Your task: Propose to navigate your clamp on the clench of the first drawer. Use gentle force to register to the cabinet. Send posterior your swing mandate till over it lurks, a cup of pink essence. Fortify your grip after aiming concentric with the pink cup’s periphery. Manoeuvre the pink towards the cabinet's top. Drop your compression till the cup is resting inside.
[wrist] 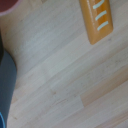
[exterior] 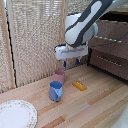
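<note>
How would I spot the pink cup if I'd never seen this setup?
Start at the big white robot arm over the wooden table. Just below its gripper stand two small cups close together. The pink cup is the farther one, plain and handleless, unlike the blue mug in front.

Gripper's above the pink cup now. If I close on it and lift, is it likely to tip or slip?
The pink cup stands upright on the wooden table, short and broad, so probably stable. Its smooth round wall may slip if the gripper closes off-centre. The blue mug stands close beside it, so a sideways nudge could knock them together.
</note>
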You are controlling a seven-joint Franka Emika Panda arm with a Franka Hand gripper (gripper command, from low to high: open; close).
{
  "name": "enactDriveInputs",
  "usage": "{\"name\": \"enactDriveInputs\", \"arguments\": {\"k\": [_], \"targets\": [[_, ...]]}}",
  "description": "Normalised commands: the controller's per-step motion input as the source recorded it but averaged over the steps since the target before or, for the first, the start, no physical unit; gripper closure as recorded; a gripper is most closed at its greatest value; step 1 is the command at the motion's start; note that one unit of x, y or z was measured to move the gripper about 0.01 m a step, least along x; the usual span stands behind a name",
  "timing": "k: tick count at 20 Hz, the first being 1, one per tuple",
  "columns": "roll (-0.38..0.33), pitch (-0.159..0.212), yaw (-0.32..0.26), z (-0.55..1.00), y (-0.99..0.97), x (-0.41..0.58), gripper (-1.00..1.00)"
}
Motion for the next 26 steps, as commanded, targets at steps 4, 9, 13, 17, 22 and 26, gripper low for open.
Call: {"name": "enactDriveInputs", "arguments": {"k": [4,9,13,17,22,26], "targets": [[0.093,0.071,-0.144,-0.09,0.06,0.57,-1.0],[0.039,0.069,-0.109,-0.11,-0.02,0.475,-1.0],[0.0,0.119,-0.078,-0.06,-0.05,0.247,-1.0],[-0.009,0.088,-0.093,-0.23,0.0,0.16,-1.0],[-0.026,0.028,-0.1,-0.35,0.0,0.156,-1.0],[0.0,0.0,-0.071,-0.41,0.0,0.248,-1.0]]}}
